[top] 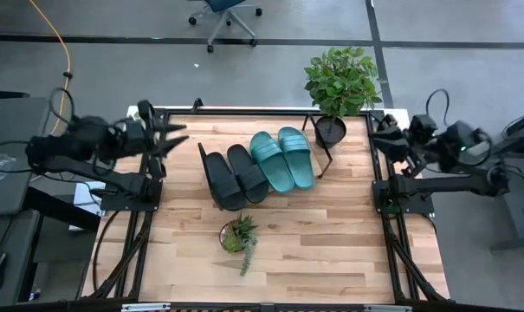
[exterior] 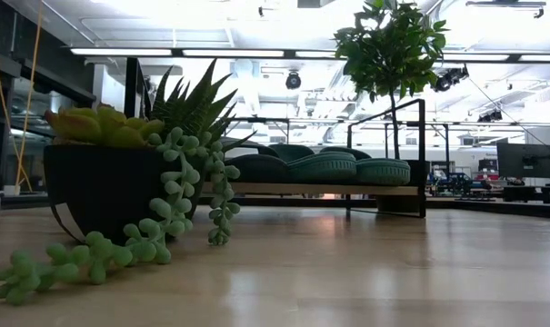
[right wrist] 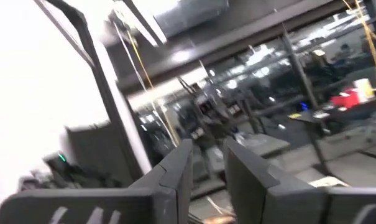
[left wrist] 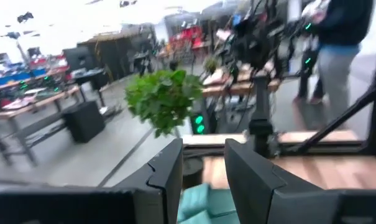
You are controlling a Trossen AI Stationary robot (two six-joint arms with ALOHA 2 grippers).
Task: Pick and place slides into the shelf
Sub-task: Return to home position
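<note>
All the slides lie side by side on the shelf (exterior: 320, 189), soles down on its slanted light-wood board. The two black slides (top: 233, 176) are toward the table's left and the two teal slides (top: 283, 159) toward its right. The low view shows them in a row (exterior: 322, 167) between the black end frames (exterior: 424, 154). My left gripper (top: 177, 139) hovers open over the table's far-left corner, left of the black pair; its wrist view (left wrist: 203, 149) shows a teal slide (left wrist: 203, 202) below. My right gripper (top: 379, 135) hovers open at the far-right edge (right wrist: 207, 146).
A potted leafy plant (top: 339, 87) stands at the far right corner, right beside the shelf's end. A small succulent pot (top: 237, 236) sits on the near middle of the tabletop (top: 331, 243). A person (left wrist: 337, 50) stands beyond the table.
</note>
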